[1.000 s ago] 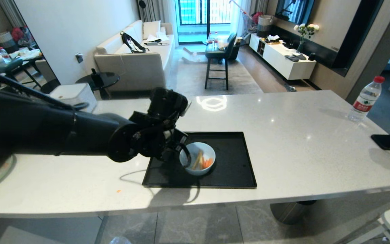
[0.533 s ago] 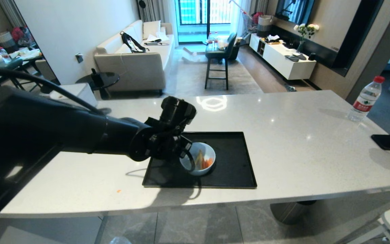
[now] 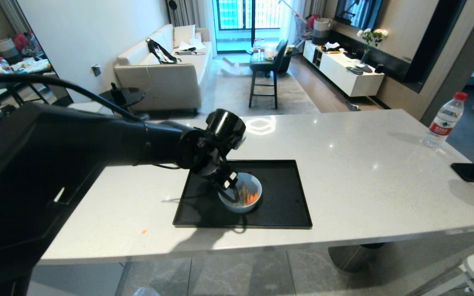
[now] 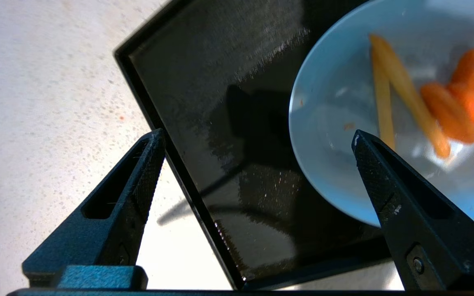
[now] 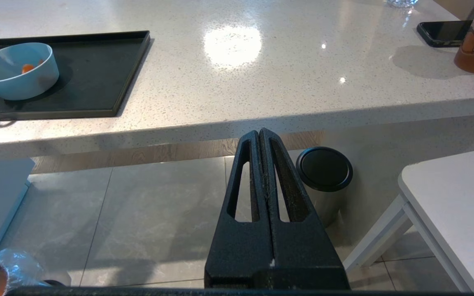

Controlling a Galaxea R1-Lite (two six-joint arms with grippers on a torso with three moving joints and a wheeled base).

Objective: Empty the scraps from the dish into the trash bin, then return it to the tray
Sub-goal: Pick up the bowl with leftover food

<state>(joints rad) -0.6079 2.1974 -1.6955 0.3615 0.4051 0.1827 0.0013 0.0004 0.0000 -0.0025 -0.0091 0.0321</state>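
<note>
Left wrist view: left gripper (image 4: 257,144) jaws apart over bowl (image 4: 335,123) rim, probably straddling it; seat deeper before closing, keep scraps (image 4: 426,102) level.

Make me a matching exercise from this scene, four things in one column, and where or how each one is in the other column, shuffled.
Things:
1. dish
2. water bottle
3. left pincer
4. right pincer

Places or states:
A. shut, below the counter's edge, above the floor
B. on the black tray, holding yellow and orange scraps
C. open, straddling the left rim of the dish
D. standing upright near the counter's far right corner

Pairs: 1-B, 2-D, 3-C, 4-A
</note>
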